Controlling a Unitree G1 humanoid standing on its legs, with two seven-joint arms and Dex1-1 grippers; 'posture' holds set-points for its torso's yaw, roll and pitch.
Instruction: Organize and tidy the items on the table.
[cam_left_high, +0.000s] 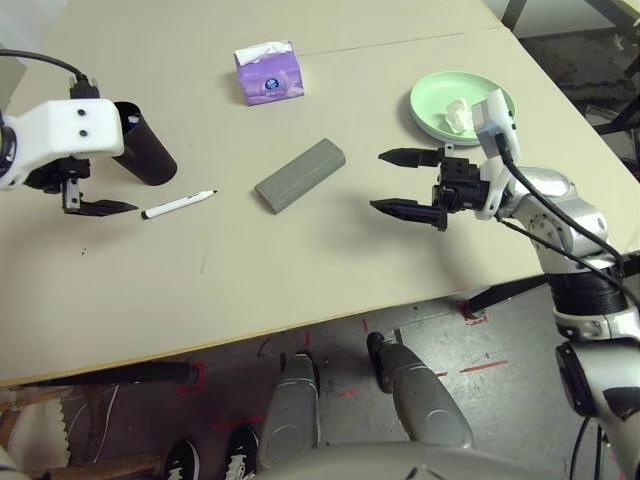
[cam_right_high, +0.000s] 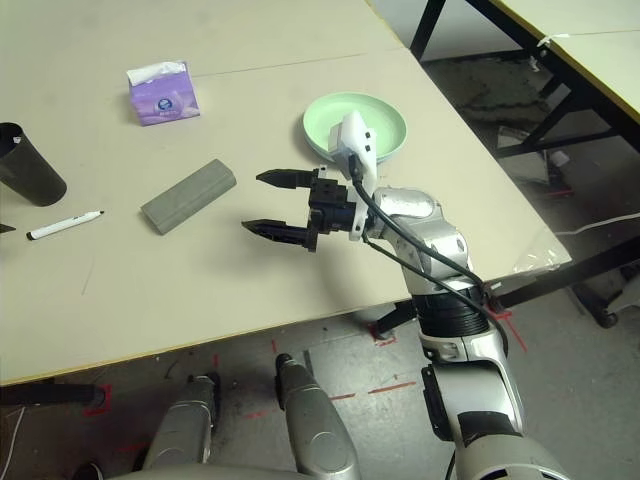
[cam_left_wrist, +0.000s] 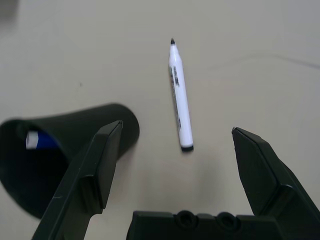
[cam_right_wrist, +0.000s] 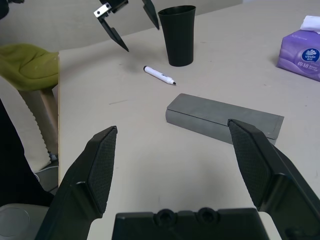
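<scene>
Your left gripper (cam_left_wrist: 175, 145) stands wide over the marker (cam_left_high: 178, 204) beside the cup (cam_left_high: 143, 143); right gripper (cam_left_high: 405, 183) wide, empty. Far tissue pack (cam_right_wrist: 303, 55) reads "vinda" (purple wrapper).

The table (cam_left_high: 330, 270) has a smooth, matt beige top, like laminate. The black cup (cam_right_wrist: 177, 34) looks like plastic with a faint sheen (light catches its wall). The marker (cam_left_wrist: 179, 97) has a glossy white plastic barrel. The glasses case (cam_left_high: 300, 175) is matt grey, slightly textured. The green plate (cam_right_high: 385, 118) is smooth with a soft gloss, while the tissue pack (cam_left_high: 269, 72) is shiny purple film with soft white paper at its opening.
</scene>
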